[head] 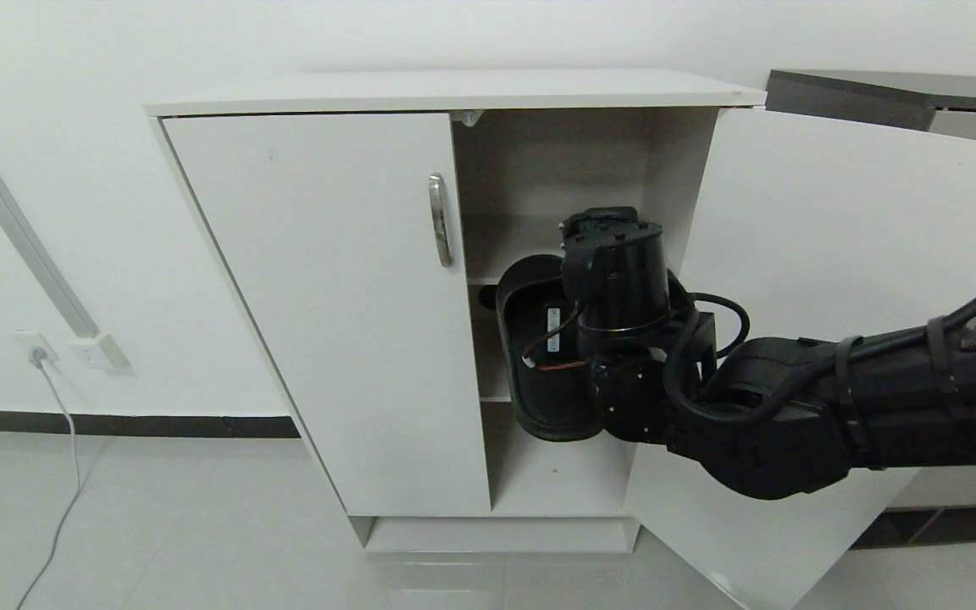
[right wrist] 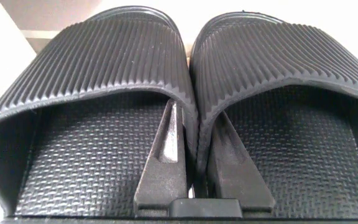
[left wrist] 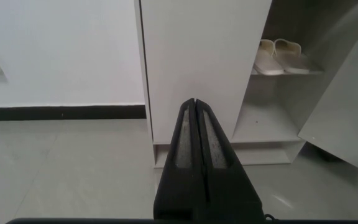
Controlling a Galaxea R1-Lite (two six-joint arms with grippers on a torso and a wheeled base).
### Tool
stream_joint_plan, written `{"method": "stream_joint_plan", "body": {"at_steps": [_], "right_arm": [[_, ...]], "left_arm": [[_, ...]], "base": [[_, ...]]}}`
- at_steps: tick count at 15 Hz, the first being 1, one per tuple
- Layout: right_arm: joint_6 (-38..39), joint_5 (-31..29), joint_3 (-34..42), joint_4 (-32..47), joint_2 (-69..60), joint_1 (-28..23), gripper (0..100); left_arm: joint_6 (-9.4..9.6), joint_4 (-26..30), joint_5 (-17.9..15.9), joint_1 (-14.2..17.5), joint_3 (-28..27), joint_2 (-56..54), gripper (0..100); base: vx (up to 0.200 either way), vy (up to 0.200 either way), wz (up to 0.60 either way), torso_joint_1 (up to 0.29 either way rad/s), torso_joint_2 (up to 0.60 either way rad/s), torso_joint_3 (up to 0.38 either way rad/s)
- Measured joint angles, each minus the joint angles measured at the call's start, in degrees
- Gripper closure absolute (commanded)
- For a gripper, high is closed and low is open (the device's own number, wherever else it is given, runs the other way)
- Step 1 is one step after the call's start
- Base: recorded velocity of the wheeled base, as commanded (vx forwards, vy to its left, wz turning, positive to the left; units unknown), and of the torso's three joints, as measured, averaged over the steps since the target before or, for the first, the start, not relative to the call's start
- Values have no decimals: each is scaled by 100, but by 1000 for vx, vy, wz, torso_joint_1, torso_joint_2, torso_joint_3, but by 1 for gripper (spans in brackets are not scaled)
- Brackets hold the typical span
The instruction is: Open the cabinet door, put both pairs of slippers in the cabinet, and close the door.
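While the right door (head: 827, 254) stands open, the right gripper (right wrist: 196, 111) pinches the black slippers (head: 539, 356) by their touching inner walls, in the cabinet (head: 454, 89) opening at mid-shelf height | beige slippers (left wrist: 281, 56) sit on a shelf (left wrist: 314, 72); left door (head: 327, 313) closed | left gripper (left wrist: 194, 102) closed on nothing, facing the cabinet

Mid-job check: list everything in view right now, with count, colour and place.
cabinet: 1, white, against the wall
left door: 1, white, shut
handle: 1, silver, on the left door
right door: 1, white, open
black slippers: 1 pair, held in the cabinet's open side
pale slippers: 1 pair, cream, on a shelf inside
wall socket: 1, white, left of the cabinet
right gripper: black, fingers clamping the black slippers
left gripper: black, fingers shut, facing the cabinet
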Motion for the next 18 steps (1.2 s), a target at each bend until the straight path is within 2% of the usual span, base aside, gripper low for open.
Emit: {"method": "stream_joint_plan", "body": {"at_steps": [12,18], "right_arm": [[2,-2,-11,-21,59,-20,100],[-13,72,-141,41,100,-66,100]], "left_arm": [[-9,-2,2,-2,0,0,100],[-9,6,2,0,0,0,100]], "base": [[200,0,0,0,3,4],[0,0,0,0,0,0]]}}
